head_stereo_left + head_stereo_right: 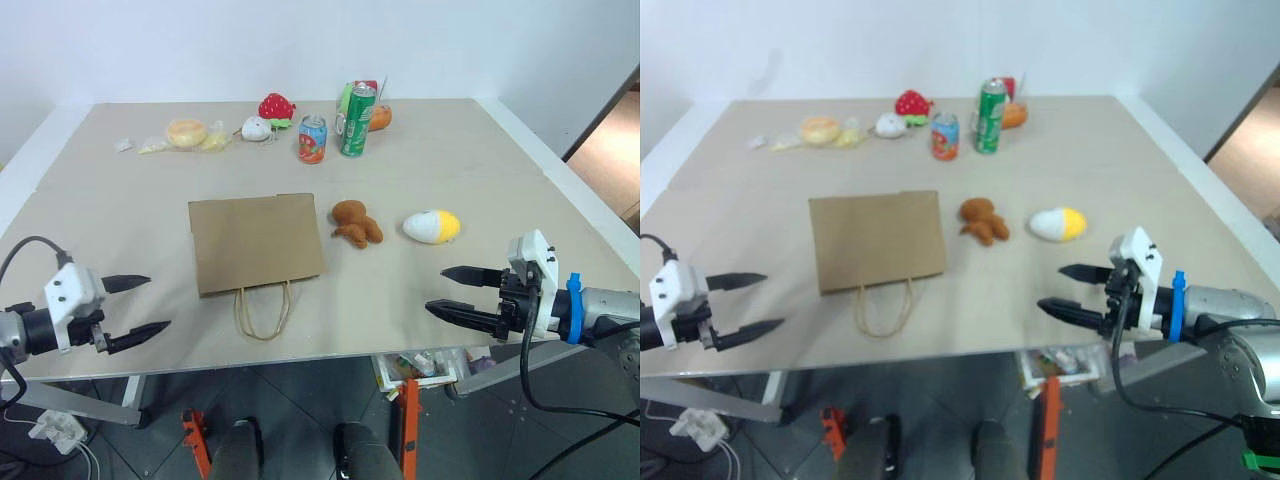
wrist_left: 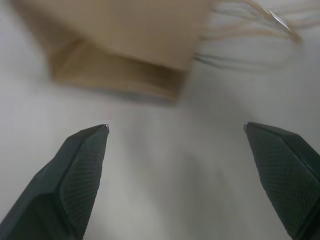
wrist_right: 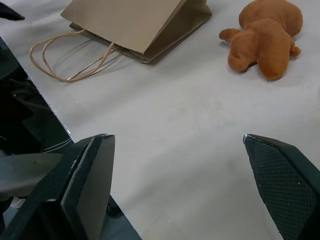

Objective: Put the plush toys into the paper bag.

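**Both grippers wide and empty, bag flat, toys waiting on the table**

Furthest left, the left gripper (image 1: 148,304) hangs over the table's near left edge with its two black fingers spread well apart and nothing between them; its wrist view looks past those fingers (image 2: 75,170) at bare tabletop and a folded end of the bag.

Moving right, the paper bag (image 1: 255,241) lies flat on the beige table (image 1: 110,215), roughly at centre, its two twisted cord handles (image 1: 263,312) trailing toward the near edge. Just right of the bag lies the lumpy orange-brown plush (image 1: 356,222), close to the bag's right edge but apart from it. Further right, with a clear gap between, rests the egg-shaped plush (image 1: 433,226), white with its yellow end turned rightward. Both toys are outside the bag.

Along the far side, from left to right, sit a doughnut-like toy (image 1: 186,132), a small white round plush (image 1: 256,128), a red strawberry plush (image 1: 276,106), a short drink can (image 1: 312,139) and a taller green can (image 1: 356,120), with an orange item (image 1: 379,118) just behind the tall can.

At the near right, the right gripper (image 1: 448,290) hovers above the table edge, fingers also spread wide and holding nothing, pointing leftward. Its wrist view shows the orange-brown plush and the bag's open end beyond its fingers (image 3: 85,185).
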